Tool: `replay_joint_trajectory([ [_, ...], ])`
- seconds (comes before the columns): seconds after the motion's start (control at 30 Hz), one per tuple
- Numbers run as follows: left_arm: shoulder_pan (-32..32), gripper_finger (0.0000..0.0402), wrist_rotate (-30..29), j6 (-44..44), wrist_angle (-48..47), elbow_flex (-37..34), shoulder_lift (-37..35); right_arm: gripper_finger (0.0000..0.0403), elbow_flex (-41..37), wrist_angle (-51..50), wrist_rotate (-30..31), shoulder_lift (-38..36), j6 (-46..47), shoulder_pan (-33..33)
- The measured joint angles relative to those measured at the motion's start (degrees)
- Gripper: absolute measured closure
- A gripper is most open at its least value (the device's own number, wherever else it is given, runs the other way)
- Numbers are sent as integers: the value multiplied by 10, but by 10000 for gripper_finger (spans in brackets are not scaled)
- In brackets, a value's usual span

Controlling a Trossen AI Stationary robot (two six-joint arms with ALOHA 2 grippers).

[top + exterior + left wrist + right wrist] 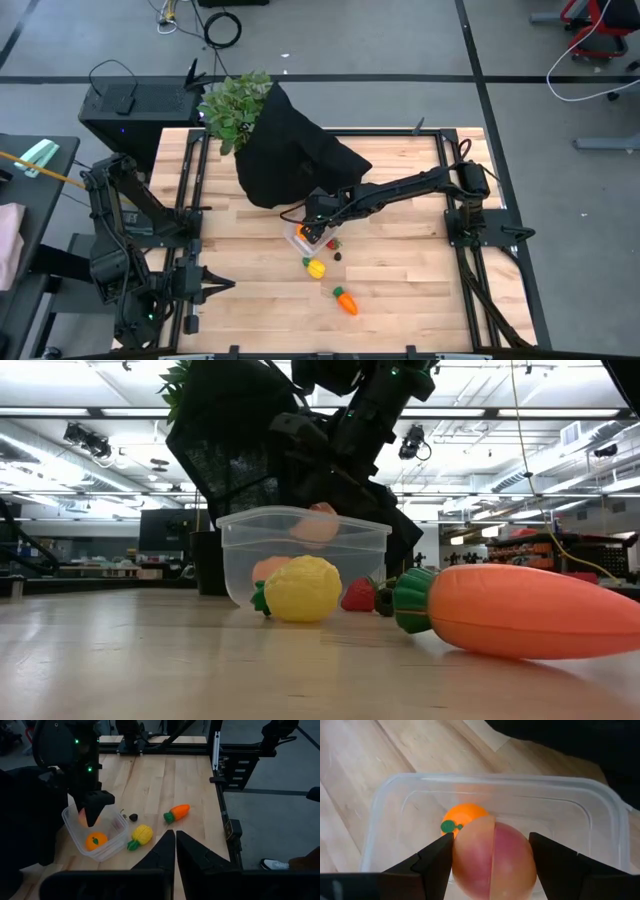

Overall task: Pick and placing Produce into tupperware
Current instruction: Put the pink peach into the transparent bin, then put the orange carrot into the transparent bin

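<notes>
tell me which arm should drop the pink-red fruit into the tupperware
Right: its tool already grips the pink-red fruit directly above the tupperware. The left tool sits shut, away from the produce.

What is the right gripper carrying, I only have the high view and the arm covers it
Observer: The right gripper is shut on a pink-red fruit, held over the open tupperware.
Operator: Anything in the tub already?
Observer: Yes, an orange ball with a green stem lies on its floor.
Operator: Is the fruit down inside yet?
Observer: The low view shows the fruit at about rim height, not resting on the bottom.
Operator: What is left outside?
Observer: The yellow piece lies against the tub's front wall, with the carrot farther along the table.
</notes>
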Motion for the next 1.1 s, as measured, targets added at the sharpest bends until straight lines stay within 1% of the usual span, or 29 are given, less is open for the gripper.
replay_joint_trajectory([
  [0.3,0,390,0,0,0,0,0,138,0,0,7,0,0,0],
  [0.6,0,379,0,0,0,0,0,137,0,0,14,0,-9,-4],
  [0.9,0,389,0,0,0,0,0,137,0,14,19,0,-11,-4],
  [1.1,0,383,0,-2,0,0,0,137,0,19,17,0,-11,-3],
])
